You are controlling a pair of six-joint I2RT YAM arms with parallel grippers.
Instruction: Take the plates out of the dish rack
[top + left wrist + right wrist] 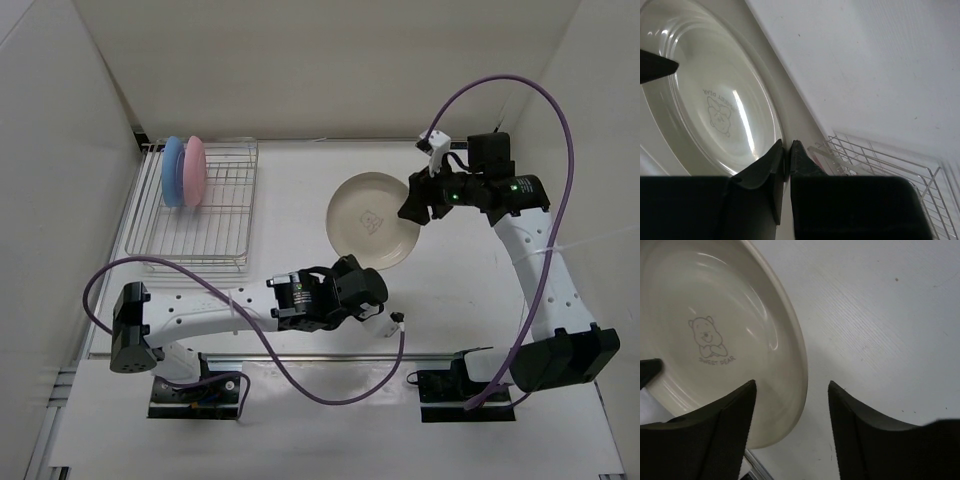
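Note:
The cream plate (371, 218) with a bear mark is out of the dish rack (200, 215), over the table's middle. My left gripper (362, 268) is shut on its near rim; in the left wrist view the jaws (787, 150) pinch the rim of the plate (715, 100). My right gripper (408, 212) is open at the plate's right rim. In the right wrist view (790, 385) one finger is over the plate (705, 315) and the other over bare table. The blue plate (174, 171) and pink plate (194, 170) stand on edge at the rack's far left end.
White walls close in the table at the back and both sides. The rack's wire side shows in the left wrist view (880, 160). Purple cables (560, 110) loop over both arms.

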